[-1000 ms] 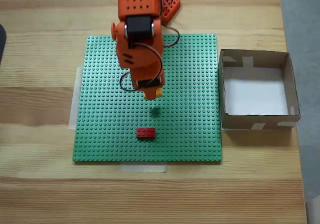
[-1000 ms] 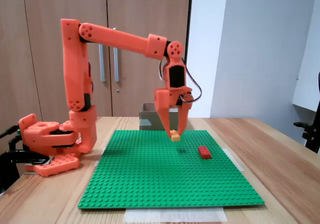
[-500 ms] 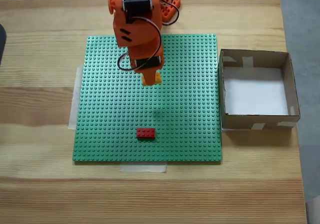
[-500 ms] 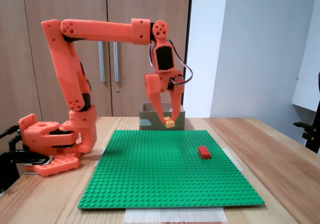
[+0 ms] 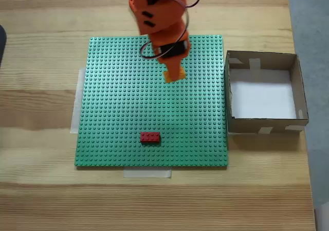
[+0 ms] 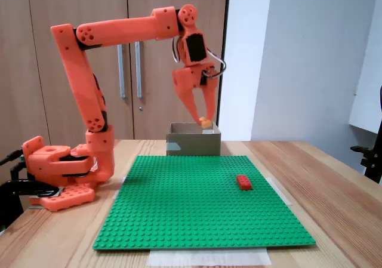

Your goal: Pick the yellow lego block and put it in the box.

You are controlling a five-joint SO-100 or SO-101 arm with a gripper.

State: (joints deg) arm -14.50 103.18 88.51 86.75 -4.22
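Hand (image 6: 204,120) grasping yellow lego block (image 5: 174,74), raised above green baseplate (image 5: 128,118), box (image 5: 298,119) apart

this looks like an office or meeting room turned into a small robotics test spot. a pale wooden surface (image 6: 334,184) with visible grain carries the setup, and behind it stands a tall wooden cabinet (image 6: 71,5) with metal bar handles, next to plain white walls (image 6: 310,59). a dark office chair (image 6: 373,151) peeks in at the right edge of a fixed view. the orange 3d-printed arm (image 6: 89,95) and the green studded baseplate (image 5: 118,112) taped to the surface suggest hobby or research work.
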